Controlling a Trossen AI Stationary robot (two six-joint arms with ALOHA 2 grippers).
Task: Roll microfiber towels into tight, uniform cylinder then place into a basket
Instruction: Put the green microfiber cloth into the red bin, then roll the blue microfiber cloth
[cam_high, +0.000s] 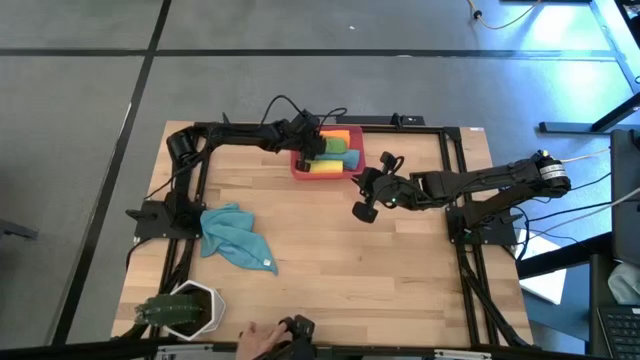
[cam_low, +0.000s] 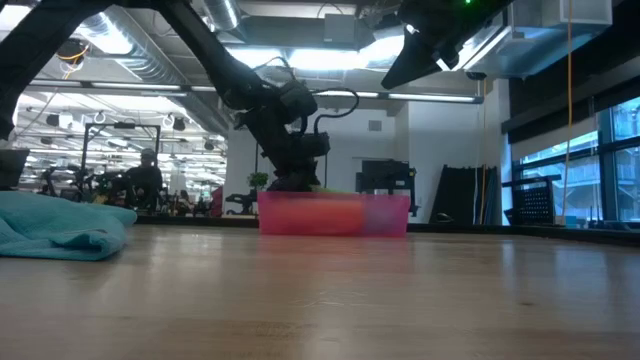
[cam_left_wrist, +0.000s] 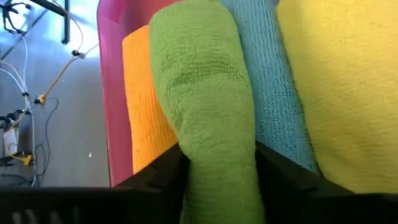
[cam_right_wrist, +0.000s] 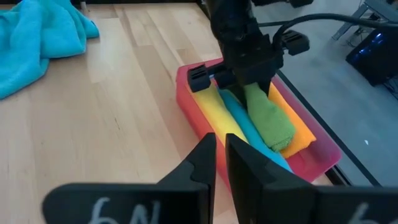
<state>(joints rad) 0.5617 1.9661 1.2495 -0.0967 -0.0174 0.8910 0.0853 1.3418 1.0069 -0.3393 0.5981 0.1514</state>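
Observation:
The red-pink basket stands at the table's far edge and holds rolled towels side by side: yellow, teal and orange. A green roll lies on top of the teal and orange ones. My left gripper reaches down into the basket, open, with one finger on each side of the green roll's end. My right gripper hovers above the table to the basket's right, its fingers nearly together and empty. One more teal towel lies crumpled and unrolled on the table's left part. My left gripper has its fingers on either side of the green roll's near end, slanting down from the far left. Whether they touch the cloth, I cannot tell. The roll rests on the rolls below it in the basket.
A white hexagonal pot with a plant stands at the near left corner. A person's hand shows at the near edge beside a dark device. A black frame rail runs round the table. Bare wood lies between the loose towel and the basket.

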